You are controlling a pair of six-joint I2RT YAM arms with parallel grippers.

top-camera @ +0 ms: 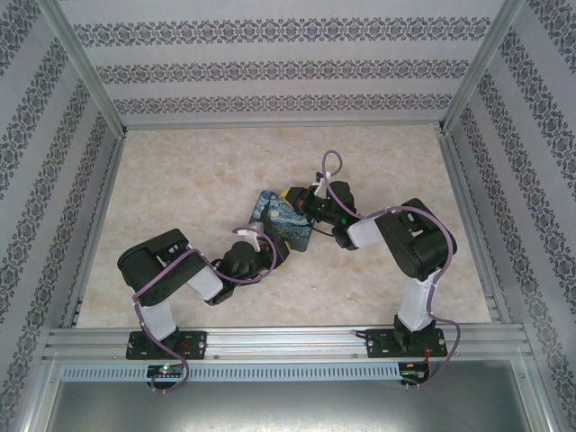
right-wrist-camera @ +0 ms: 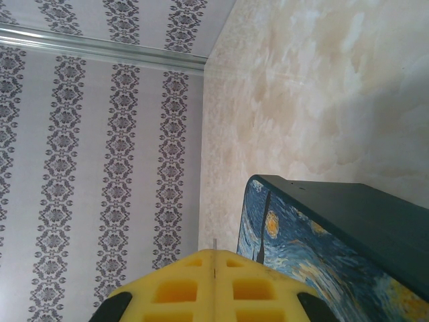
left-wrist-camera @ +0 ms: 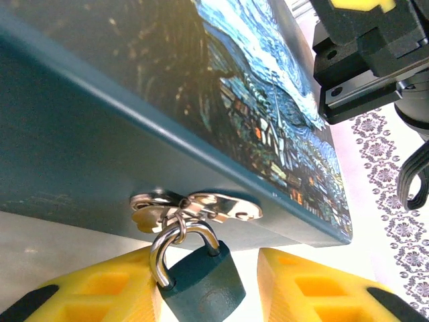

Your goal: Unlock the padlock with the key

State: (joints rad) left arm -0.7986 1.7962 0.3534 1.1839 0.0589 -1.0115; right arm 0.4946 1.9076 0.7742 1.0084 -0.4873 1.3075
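The padlock is small, with a dark teal body and a silver shackle, and hangs from a shiny hasp on the edge of the night-sky painted box. My left gripper is open. Its yellow fingers flank the padlock, which rests against the left finger with a gap to the right one. My right gripper is shut beside the box's far corner. A thin grey metal tip, the key seen edge-on, pokes out between its fingertips.
The box lies tilted mid-table between both arms on the beige marbled tabletop. Flat metal pieces on a small ring hang at the hasp. The right arm's black wrist housing hovers over the box. Patterned walls enclose the table.
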